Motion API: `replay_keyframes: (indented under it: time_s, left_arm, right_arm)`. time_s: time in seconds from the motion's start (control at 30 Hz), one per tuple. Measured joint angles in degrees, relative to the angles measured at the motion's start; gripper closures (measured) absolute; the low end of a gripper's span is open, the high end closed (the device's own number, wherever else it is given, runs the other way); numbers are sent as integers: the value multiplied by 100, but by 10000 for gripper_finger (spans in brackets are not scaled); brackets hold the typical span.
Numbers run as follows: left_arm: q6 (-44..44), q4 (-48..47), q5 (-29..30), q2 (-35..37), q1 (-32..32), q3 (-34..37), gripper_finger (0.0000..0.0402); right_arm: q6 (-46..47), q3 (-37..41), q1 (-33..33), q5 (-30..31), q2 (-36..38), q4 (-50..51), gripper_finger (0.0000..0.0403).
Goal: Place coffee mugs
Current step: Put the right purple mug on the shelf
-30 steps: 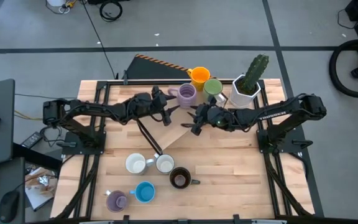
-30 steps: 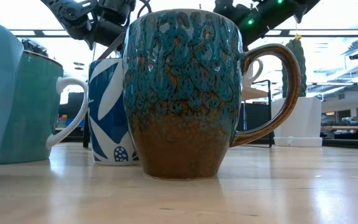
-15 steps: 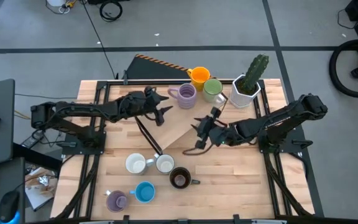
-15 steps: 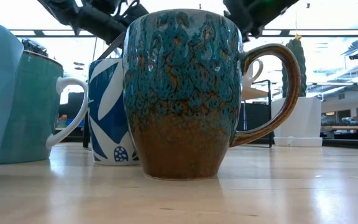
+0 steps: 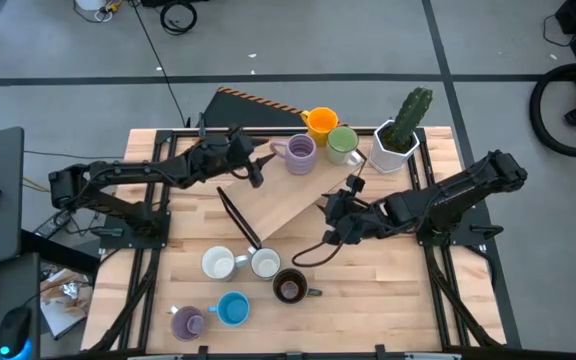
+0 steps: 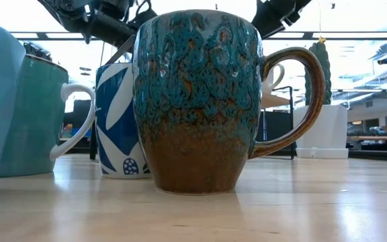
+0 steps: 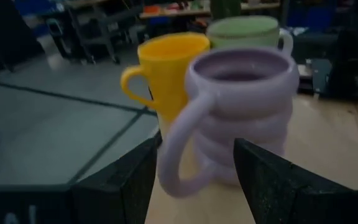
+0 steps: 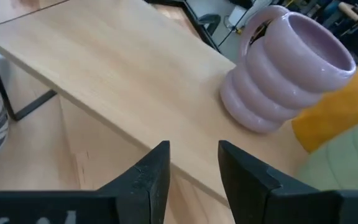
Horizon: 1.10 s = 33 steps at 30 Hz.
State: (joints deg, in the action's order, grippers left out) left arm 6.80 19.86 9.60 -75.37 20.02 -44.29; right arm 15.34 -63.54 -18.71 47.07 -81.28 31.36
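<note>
Just ahead of the left gripper's parted, empty jaws stands the purple mug, handle toward them, orange mug touching behind. Risk: an off-centre advance could topple both. Right gripper, parted, waits nearby.

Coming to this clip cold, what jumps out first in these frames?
In the low view, a brown mug with mottled teal glaze stands right against the lens. From above, mugs sit in two groups: a purple mug, orange mug and green mug at the far edge beside a cactus pot; five more near the front. The left claw, open, faces the purple mug's handle.
</note>
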Motion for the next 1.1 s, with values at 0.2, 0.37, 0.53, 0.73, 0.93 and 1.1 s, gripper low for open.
replay_keyframes:
  time_s: [0.2, 0.37, 0.53, 0.73, 0.93, 1.1]
  left_arm:
    - [442, 352, 399, -72, 8, 0, 182]
    - [614, 649, 490, -319, 31, -4, 182]
    - [839, 895, 732, -539, 45, -2, 183]
    - [1087, 1366, 873, -575, 45, 0, 182]
    - [1051, 1408, 865, -575, -9, 0, 182]
    - [990, 964, 682, -361, -243, 1, 182]
  right_arm:
    - [19, -5, -110, -20, 0, 46, 261]
    - [114, -5, -156, 8, 0, 71, 261]
    - [161, -5, -172, 26, 0, 130, 261]
    - [176, -5, -172, 28, 0, 141, 261]
    - [277, -5, -215, 26, 0, 143, 261]
    - [427, -5, -278, 21, 30, 410, 261]
